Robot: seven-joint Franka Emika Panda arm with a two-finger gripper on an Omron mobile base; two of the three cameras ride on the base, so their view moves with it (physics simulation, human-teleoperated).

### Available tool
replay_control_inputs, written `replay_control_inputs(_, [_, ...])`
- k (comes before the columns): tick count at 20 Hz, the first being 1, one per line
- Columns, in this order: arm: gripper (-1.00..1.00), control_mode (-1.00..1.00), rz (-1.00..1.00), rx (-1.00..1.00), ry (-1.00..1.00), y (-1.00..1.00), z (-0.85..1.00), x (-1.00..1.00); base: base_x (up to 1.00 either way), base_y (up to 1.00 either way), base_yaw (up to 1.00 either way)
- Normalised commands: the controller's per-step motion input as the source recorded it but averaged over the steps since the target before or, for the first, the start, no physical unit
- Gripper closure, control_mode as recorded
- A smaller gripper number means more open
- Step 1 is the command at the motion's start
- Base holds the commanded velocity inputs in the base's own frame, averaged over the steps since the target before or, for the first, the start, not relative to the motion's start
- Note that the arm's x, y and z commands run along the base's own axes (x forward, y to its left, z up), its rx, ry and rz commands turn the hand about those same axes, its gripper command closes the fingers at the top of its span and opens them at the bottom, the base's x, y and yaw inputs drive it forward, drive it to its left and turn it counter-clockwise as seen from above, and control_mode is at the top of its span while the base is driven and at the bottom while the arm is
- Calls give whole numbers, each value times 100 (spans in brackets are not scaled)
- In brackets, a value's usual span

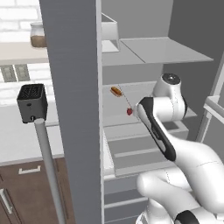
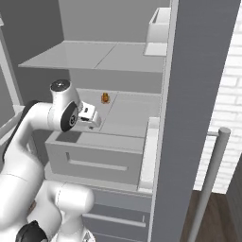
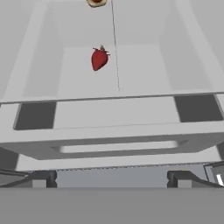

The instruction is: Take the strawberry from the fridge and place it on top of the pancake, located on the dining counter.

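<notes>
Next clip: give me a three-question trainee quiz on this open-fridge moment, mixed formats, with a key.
1. True or false: the hand is shut on the strawberry.
2. What lies farther back on the fridge shelf, behind the strawberry? A) a small orange-brown food item B) a milk carton C) a green apple
3. Fill in: outside the fridge, left of its door, a black ____ stands on the worktop.

Key: 1 false, the hand is open, short of the strawberry; 2 A; 3 toaster.

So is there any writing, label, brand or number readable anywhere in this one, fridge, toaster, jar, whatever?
None can be read in any view.
The fridge door and shelves are plain grey.
The black toaster shows no brand or markings.
The jar on the worktop has no legible label.
The strawberry and the small brown item behind it carry no text.
</notes>
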Motion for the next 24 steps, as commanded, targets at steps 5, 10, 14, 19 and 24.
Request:
replay_control_inputs(5, [-100,-100,-11,0,-3,20,0,57,0,0,0])
replay_control_inputs(10, [-100,-100,-14,0,0,9,-15,53,0,0,0])
replay_control_inputs(14, [-100,-100,-11,8,3,0,-28,53,0,0,0])
replay_control_inputs(19, [-100,-100,-1,3,8,1,-48,75,0,0,0])
replay_control_inputs(24, [-100,-100,0,0,1,4,-20,75,0,0,0])
